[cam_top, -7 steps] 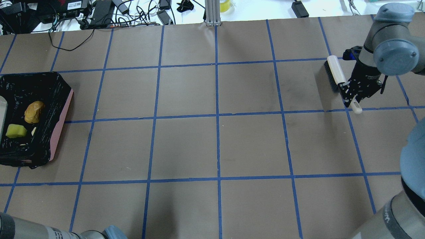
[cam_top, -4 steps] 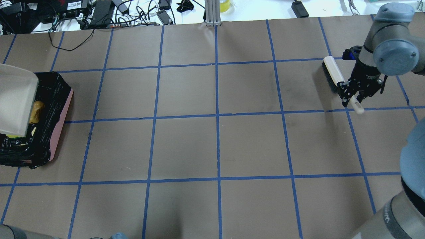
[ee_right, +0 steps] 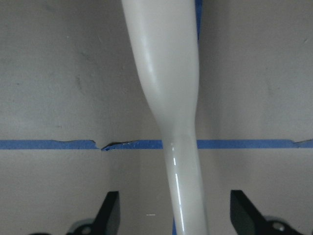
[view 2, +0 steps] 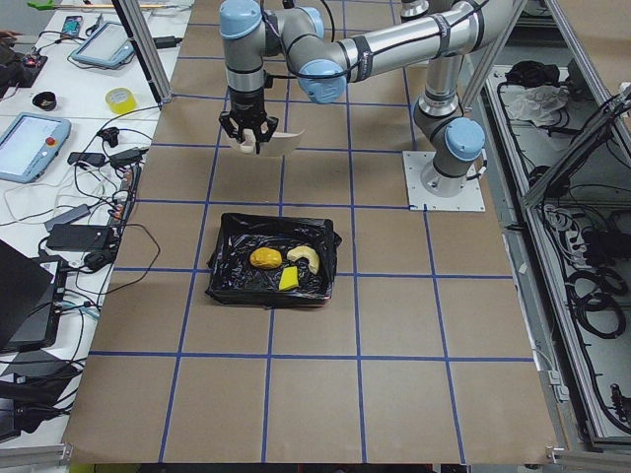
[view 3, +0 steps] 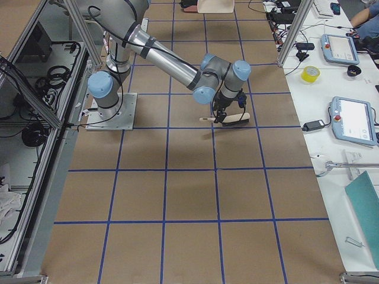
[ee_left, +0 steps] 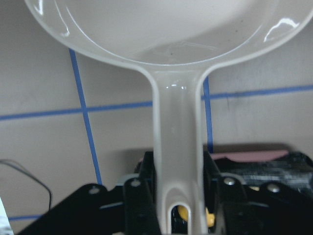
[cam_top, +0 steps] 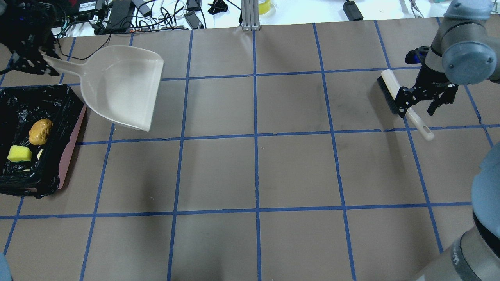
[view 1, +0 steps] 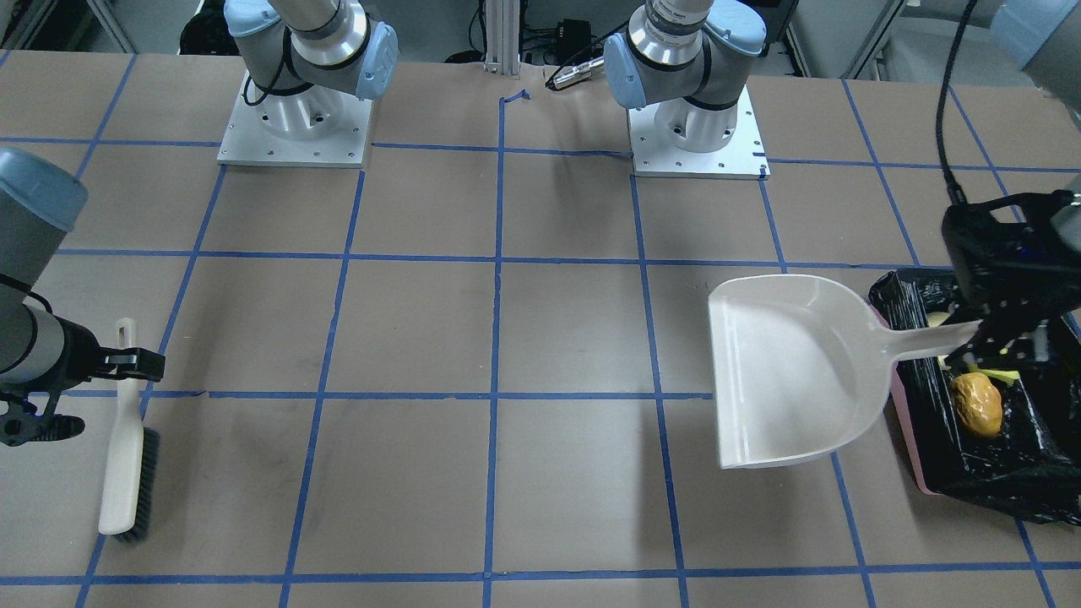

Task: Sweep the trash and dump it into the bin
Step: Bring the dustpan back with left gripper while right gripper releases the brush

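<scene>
My left gripper [cam_top: 43,64] is shut on the handle of the off-white dustpan [cam_top: 121,86] and holds it, empty, above the table behind and to the right of the bin [cam_top: 72,134]. The bin is pink and lined with a black bag. In it lie the orange-yellow lump [cam_top: 40,131], the yellow-green wedge [cam_top: 19,153] and the cream crescent [view 2: 304,256]. My right gripper [cam_top: 416,107] is open and straddles the handle of the white brush [cam_top: 392,91], which lies on the table. The right wrist view shows the handle [ee_right: 171,98] between the spread fingers [ee_right: 110,218].
Cables, power bricks and a tape roll [cam_top: 265,6] lie beyond the table's far edge. An aluminium post [cam_top: 250,15] stands at the middle of that edge. The two arm bases [view 1: 697,127] sit on the robot's side of the table.
The left gripper has swung the dustpan from over the bin to the back and right, over the table. The right gripper has opened and let go of the brush handle.
</scene>
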You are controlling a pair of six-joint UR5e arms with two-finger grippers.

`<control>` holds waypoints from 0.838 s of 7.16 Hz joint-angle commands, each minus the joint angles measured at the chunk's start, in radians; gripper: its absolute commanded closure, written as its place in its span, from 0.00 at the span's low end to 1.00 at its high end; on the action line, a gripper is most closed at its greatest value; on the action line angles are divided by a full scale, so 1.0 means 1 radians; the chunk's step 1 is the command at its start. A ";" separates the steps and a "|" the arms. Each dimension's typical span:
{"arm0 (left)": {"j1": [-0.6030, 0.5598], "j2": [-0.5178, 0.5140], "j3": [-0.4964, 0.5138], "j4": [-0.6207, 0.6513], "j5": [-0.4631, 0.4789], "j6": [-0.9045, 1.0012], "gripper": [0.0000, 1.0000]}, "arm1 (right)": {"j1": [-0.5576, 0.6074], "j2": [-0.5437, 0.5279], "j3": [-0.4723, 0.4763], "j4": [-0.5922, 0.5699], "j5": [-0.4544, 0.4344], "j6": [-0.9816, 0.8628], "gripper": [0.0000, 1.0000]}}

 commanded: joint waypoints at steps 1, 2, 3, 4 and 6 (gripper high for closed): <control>-0.085 -0.086 -0.034 0.082 -0.074 -0.090 1.00 | 0.030 -0.056 -0.047 -0.010 0.011 0.003 0.00; -0.101 -0.151 -0.033 0.146 -0.074 -0.099 1.00 | 0.063 -0.105 -0.052 -0.006 0.020 0.009 0.00; -0.104 -0.191 -0.027 0.173 -0.072 -0.079 1.00 | 0.093 -0.181 -0.052 0.037 0.044 0.016 0.00; -0.102 -0.226 -0.031 0.191 -0.072 -0.040 1.00 | 0.125 -0.268 -0.053 0.103 0.069 0.019 0.00; -0.102 -0.264 -0.046 0.193 -0.074 -0.045 1.00 | 0.226 -0.381 -0.090 0.259 0.118 0.195 0.00</control>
